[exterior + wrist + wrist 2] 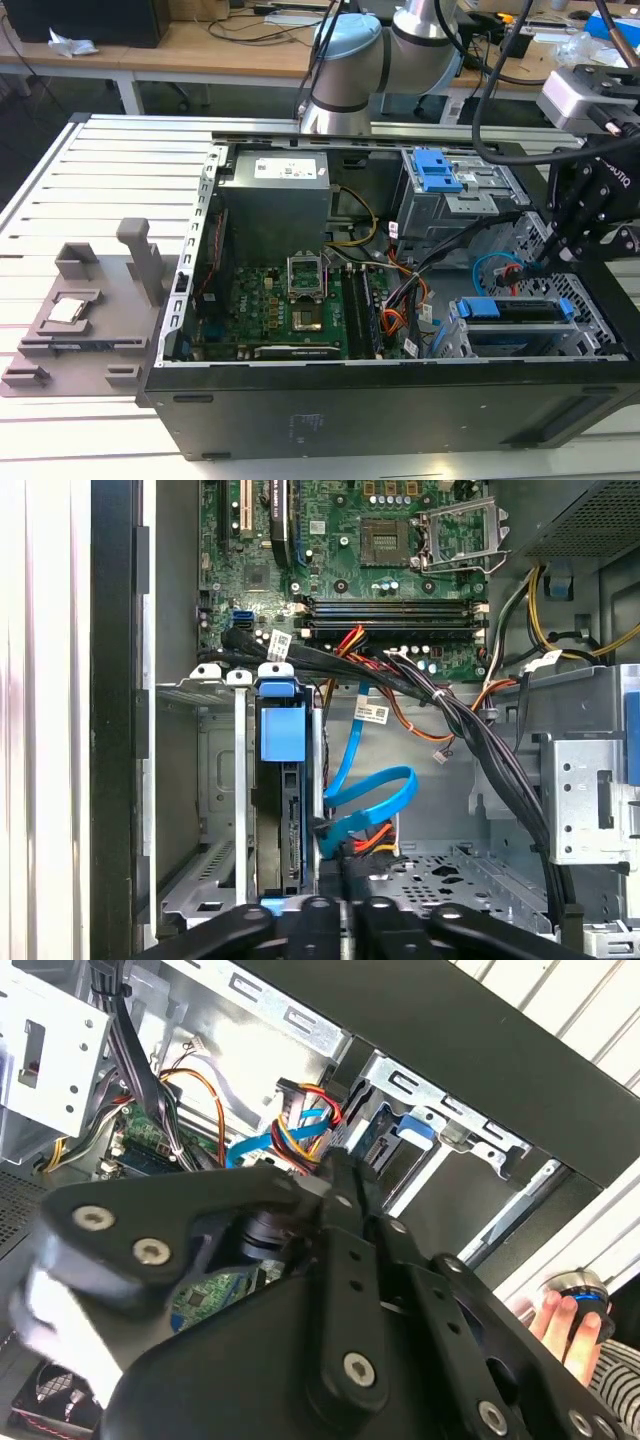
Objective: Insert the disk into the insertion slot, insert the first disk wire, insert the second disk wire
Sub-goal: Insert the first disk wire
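First wrist view: the disk point(280, 810) sits in the insertion slot point(240, 800), and the gripper point(345, 912), jaws pinched on a disk wire point(355, 840), seemingly needs square alignment with the disk's port.

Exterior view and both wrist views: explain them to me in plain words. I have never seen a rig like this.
The machine is one robot arm with a gripper. The exterior view looks from off the arm at an open computer case lying on a slatted table. Both wrist views ride on the arm and look past its fingers into the case. The disk, in its blue caddy, sits in the insertion slot. The fingers are shut on a wire plug beside the disk.
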